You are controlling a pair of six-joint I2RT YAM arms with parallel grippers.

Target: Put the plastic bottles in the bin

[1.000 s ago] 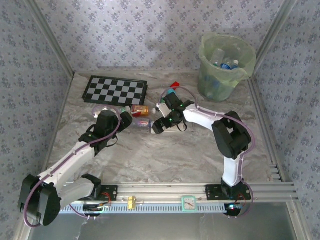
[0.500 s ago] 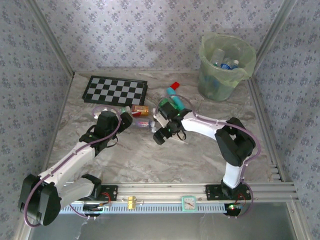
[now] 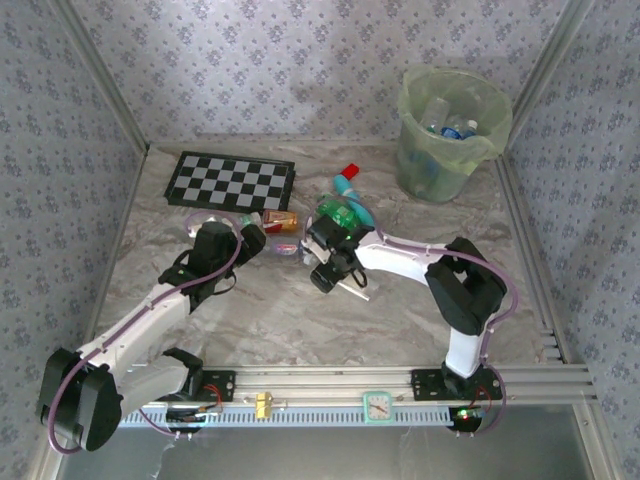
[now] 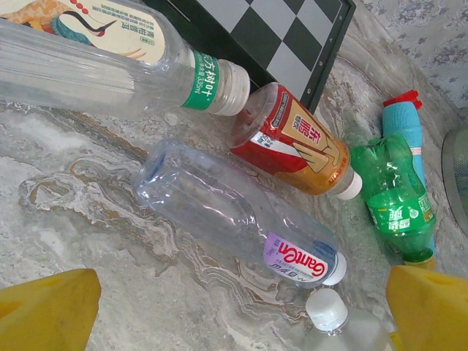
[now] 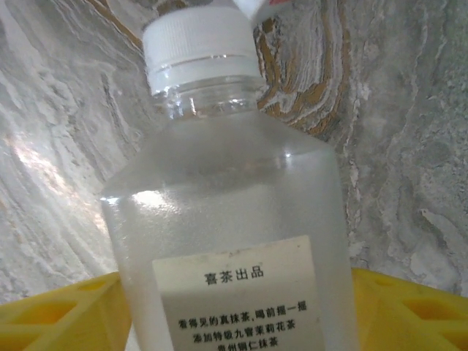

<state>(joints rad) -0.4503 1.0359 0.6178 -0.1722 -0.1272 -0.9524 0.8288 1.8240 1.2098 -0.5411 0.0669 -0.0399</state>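
A frosted plastic bottle [image 5: 227, 219] with a white cap and a pale label lies on the marble table, between the yellow fingers [image 5: 58, 314] of my right gripper [image 5: 234, 292], which press its sides. In the top view the right gripper [image 3: 322, 268] is mid-table. My left gripper [image 4: 238, 292] is open over the table, with a clear purple-labelled bottle [image 4: 234, 212] just ahead. Near it lie a red-orange bottle [image 4: 300, 142], a green bottle [image 4: 395, 201] and a large clear bottle [image 4: 95, 66]. The bin [image 3: 452, 160] stands far right with bottles inside.
A folded checkerboard [image 3: 230, 180] lies at the back left, touching the large bottle. A teal tube with a red cap [image 3: 347, 182] lies beyond the green bottle. Patterned walls close in three sides; a metal rail [image 3: 400, 380] runs along the near edge.
My right gripper has swung toward the near side, down onto the white-capped bottle, and its jaws have narrowed around it. The left arm has not moved.
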